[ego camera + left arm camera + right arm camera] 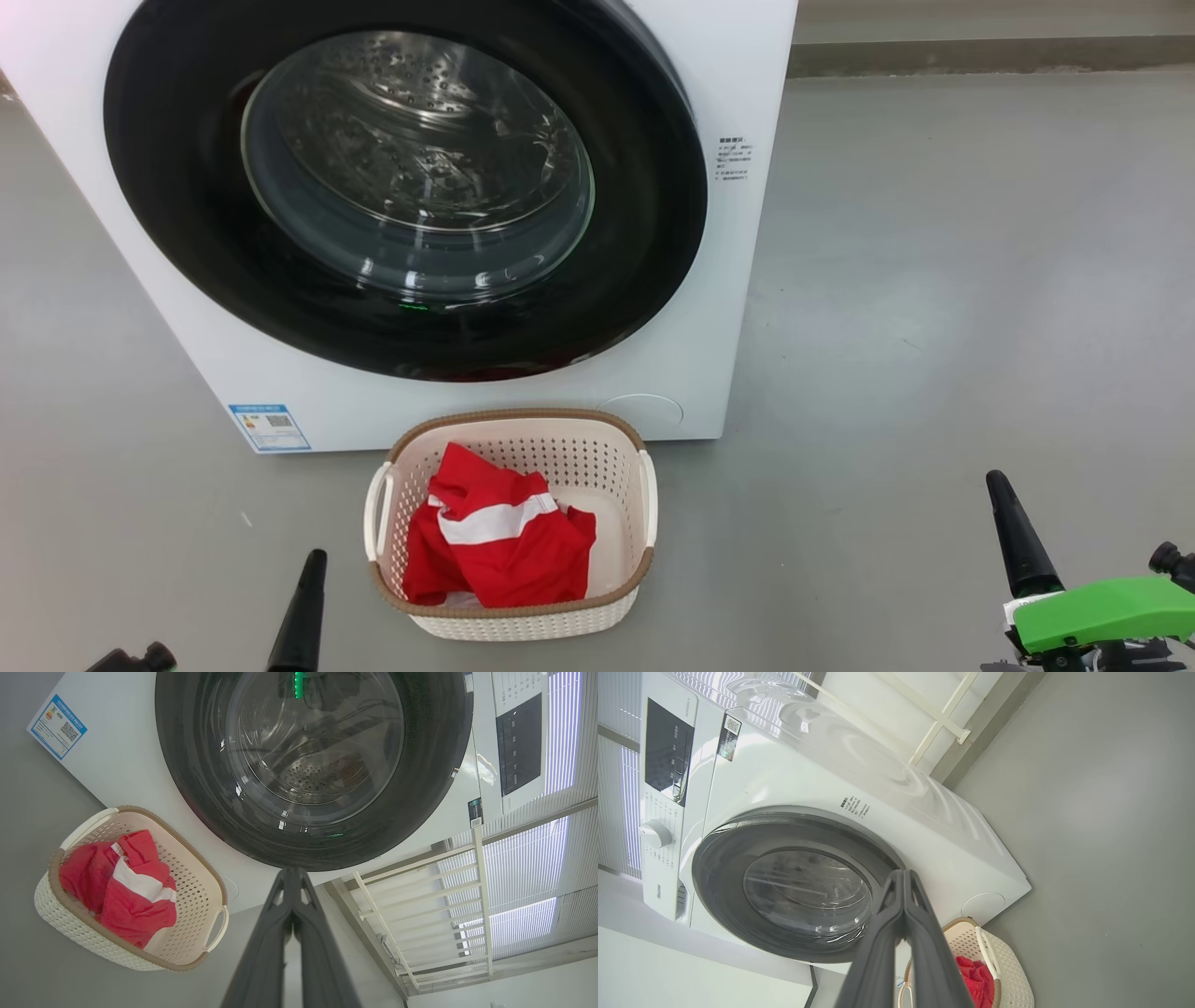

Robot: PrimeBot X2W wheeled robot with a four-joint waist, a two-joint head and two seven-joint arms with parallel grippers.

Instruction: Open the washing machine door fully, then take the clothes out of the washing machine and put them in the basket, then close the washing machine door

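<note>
Left tool (314,560) and right tool (999,482) are clenched, empty. The door (411,187), apparently shut, lies ahead of the left tool, the nearer one; clothes (495,551) rest in the basket (523,413).

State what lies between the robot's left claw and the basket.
Only bare grey floor. The head view shows the shut left claw to the left of the basket, apart from it, with nothing between them.
</note>
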